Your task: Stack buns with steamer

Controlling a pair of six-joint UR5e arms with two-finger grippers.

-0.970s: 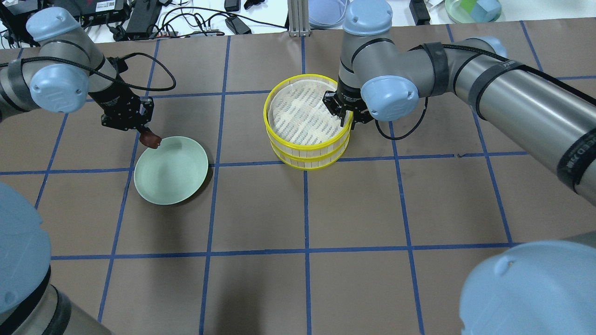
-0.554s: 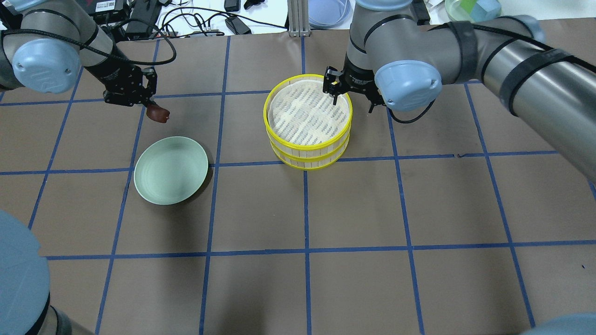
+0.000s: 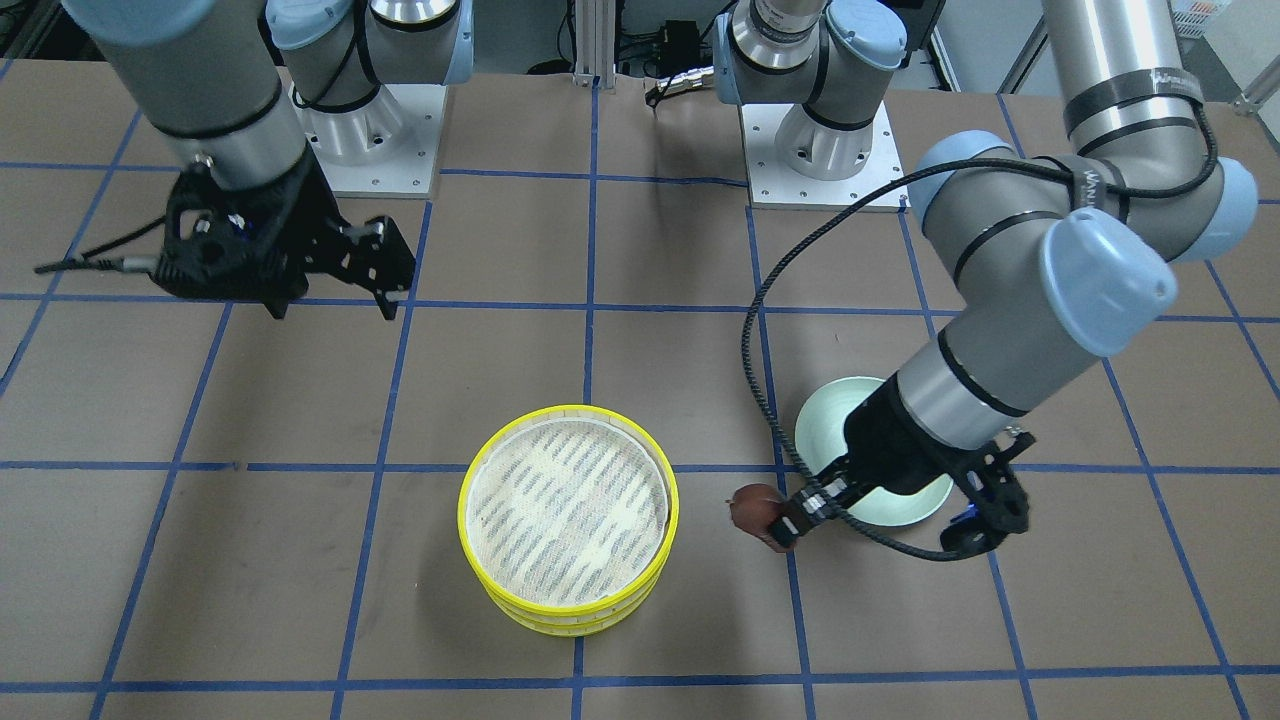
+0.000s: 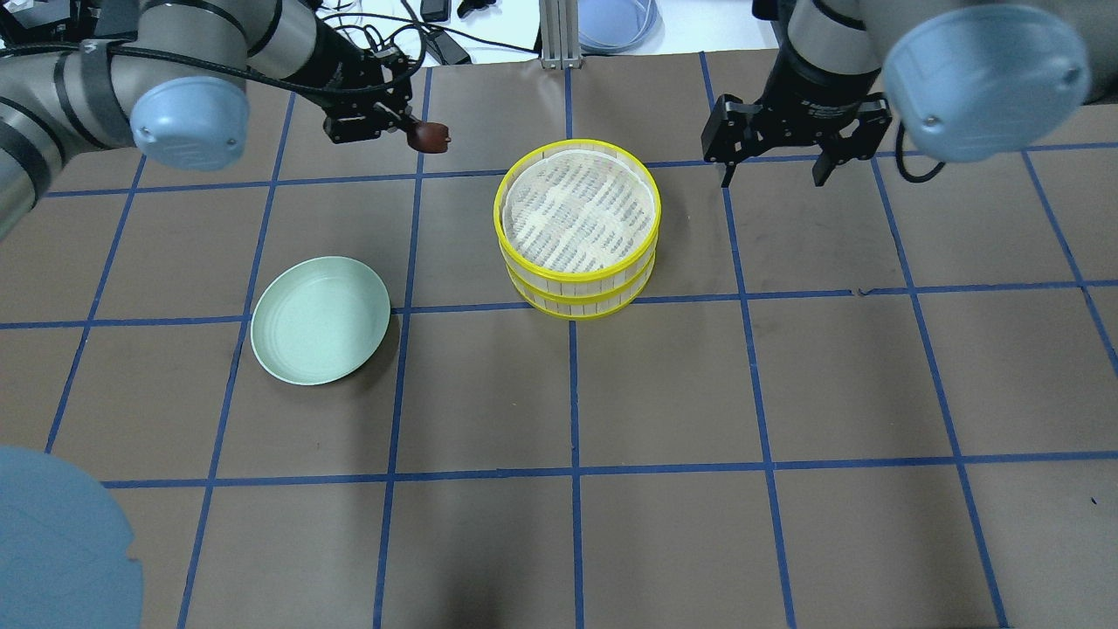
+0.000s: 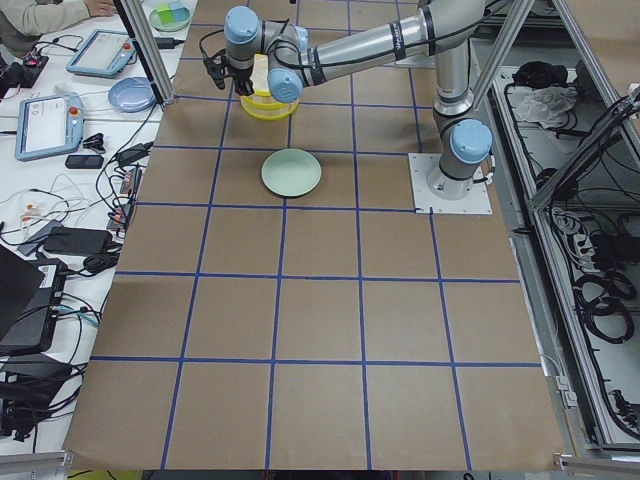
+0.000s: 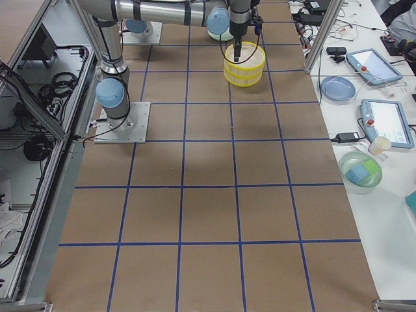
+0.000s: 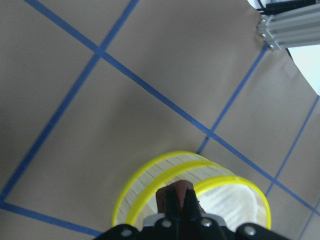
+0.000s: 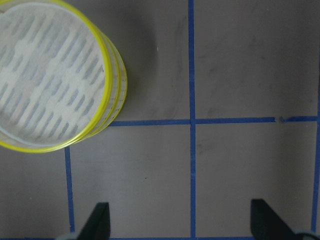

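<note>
The steamer (image 4: 576, 229) is two yellow-rimmed tiers stacked mid-table; the top tier's striped liner is bare. It also shows in the front view (image 3: 568, 520) and both wrist views (image 7: 150, 172) (image 8: 50, 85). My left gripper (image 4: 417, 133) is shut on the dark reddish-brown bun (image 4: 432, 134), held in the air left of and beyond the steamer, apart from it; the bun also shows in the front view (image 3: 755, 510) and the left wrist view (image 7: 175, 192). My right gripper (image 4: 773, 170) is open and empty, right of the steamer. The cream-white bun is hidden.
The pale green plate (image 4: 320, 319) lies empty at the left, below my left arm in the front view (image 3: 830, 410). An aluminium post (image 4: 555, 35), cables and bowls stand beyond the far table edge. Both arm bases (image 3: 370, 130) sit at the robot side.
My left gripper lifted the brown bun from the plate's far edge and carried it right, toward the steamer. My right gripper left the steamer's right rim, opened and moved off to the right.
</note>
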